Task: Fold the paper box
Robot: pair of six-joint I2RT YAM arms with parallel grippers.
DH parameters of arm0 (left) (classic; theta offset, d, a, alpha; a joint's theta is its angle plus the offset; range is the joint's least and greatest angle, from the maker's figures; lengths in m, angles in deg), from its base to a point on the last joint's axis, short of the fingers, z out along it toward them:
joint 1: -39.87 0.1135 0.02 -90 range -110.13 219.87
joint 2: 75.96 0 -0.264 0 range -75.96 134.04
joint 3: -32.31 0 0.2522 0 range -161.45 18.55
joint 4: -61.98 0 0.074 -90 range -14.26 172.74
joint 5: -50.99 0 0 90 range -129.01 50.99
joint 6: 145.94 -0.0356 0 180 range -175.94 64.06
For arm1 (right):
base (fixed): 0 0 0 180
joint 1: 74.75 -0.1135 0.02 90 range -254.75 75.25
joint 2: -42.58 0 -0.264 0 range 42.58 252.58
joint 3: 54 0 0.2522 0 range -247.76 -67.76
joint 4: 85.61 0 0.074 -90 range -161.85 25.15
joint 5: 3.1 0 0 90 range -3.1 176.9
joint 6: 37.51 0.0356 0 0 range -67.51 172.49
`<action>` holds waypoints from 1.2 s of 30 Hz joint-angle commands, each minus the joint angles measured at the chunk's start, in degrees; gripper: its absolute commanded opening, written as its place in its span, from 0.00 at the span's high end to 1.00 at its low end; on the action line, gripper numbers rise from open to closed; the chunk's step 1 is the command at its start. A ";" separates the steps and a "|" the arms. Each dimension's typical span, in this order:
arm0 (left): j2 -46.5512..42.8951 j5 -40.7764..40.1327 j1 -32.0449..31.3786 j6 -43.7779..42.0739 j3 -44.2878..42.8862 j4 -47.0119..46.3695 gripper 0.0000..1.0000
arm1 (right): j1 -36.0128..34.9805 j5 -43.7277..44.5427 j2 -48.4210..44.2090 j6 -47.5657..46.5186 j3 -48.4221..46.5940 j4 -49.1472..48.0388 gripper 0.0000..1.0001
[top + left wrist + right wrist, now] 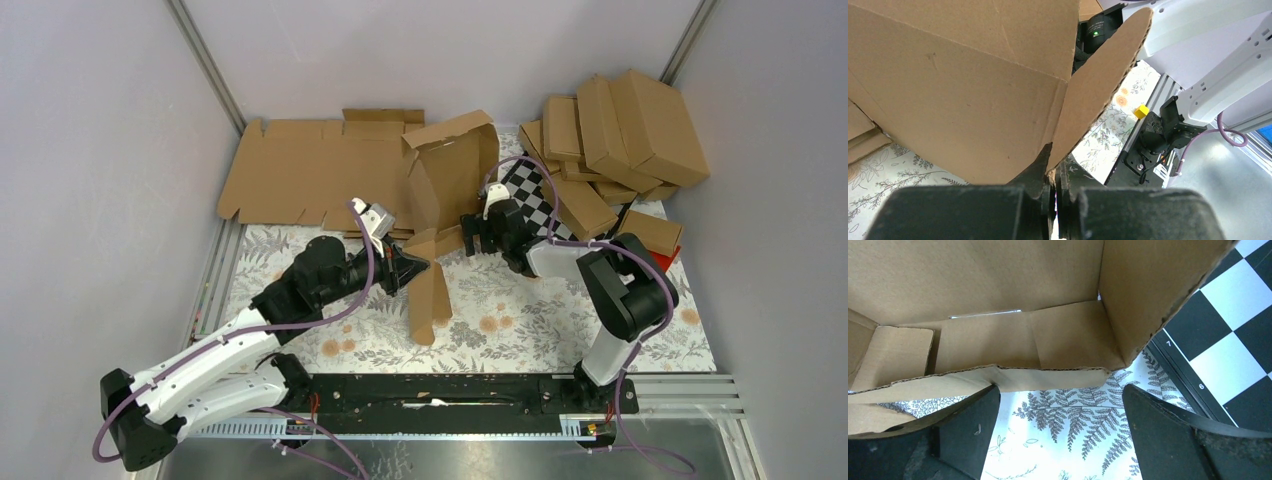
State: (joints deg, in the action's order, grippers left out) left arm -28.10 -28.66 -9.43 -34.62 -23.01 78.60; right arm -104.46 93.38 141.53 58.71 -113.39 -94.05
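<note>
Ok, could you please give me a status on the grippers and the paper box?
Left gripper shut on a flap of the paper box. Right gripper open at its low wall. Box half-formed. Checkered board close beside the right gripper.

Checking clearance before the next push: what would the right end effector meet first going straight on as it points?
Probably the paper box: its low near wall lies straight ahead of the open right end effector, with only fern-print table cover between. Depth is hard to judge.
</note>
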 commanded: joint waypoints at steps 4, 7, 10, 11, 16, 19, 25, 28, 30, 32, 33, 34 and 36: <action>1.39 1.51 -0.01 0.12 -2.36 0.34 1.00 | -0.01 1.37 0.86 -1.99 -3.43 -6.32 0.00; 1.78 1.76 0.06 0.12 -2.62 0.25 1.00 | 0.17 1.32 0.23 -2.43 -3.85 -6.37 0.00; 1.98 1.79 0.04 0.21 -2.78 0.17 1.00 | 0.29 0.31 -0.69 -2.48 -4.05 -6.37 0.00; 1.98 1.78 0.05 0.21 -2.74 0.10 1.00 | 0.27 -0.17 -1.01 -2.33 -4.04 -6.37 0.00; 2.07 1.73 0.02 0.21 -2.70 -0.04 1.00 | 0.27 -2.46 -2.74 -0.26 -4.09 -5.04 0.10; 2.14 1.74 0.02 0.30 -2.73 -0.26 1.00 | 0.25 -4.21 -3.78 2.06 -4.11 -4.38 0.22; 1.86 1.70 0.04 0.46 -2.74 -0.26 1.00 | -0.74 -4.40 -4.81 5.13 -4.74 -2.65 0.26; 1.36 1.66 0.03 0.48 -2.49 -0.29 1.00 | -1.61 -5.96 -4.26 5.68 -5.56 -2.00 0.49; 1.16 1.53 0.04 0.56 -2.39 -0.29 1.00 | -2.53 -6.35 -3.49 5.89 -6.39 -1.47 0.59; 1.07 1.51 0.03 0.56 -2.43 -0.26 1.00 | -3.07 -7.18 -2.41 6.29 -6.89 -1.47 0.71; 0.98 1.30 0.06 0.56 -2.39 -0.07 1.00 | -3.15 -8.59 -1.84 6.71 -7.17 -1.49 0.77; 0.95 0.97 0.04 0.50 -2.45 0.24 1.00 | -3.13 -9.16 -1.12 7.04 -7.38 -1.45 0.82; 0.82 0.85 0.03 0.37 -2.39 0.49 1.00 | -3.16 -9.65 0.40 7.58 -7.82 -1.41 0.91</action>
State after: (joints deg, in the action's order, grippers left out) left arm -26.75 -27.85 -9.43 -34.73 -23.76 77.83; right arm -107.00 86.91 139.52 64.48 -118.29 -93.91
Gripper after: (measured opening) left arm 0.024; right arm 0.155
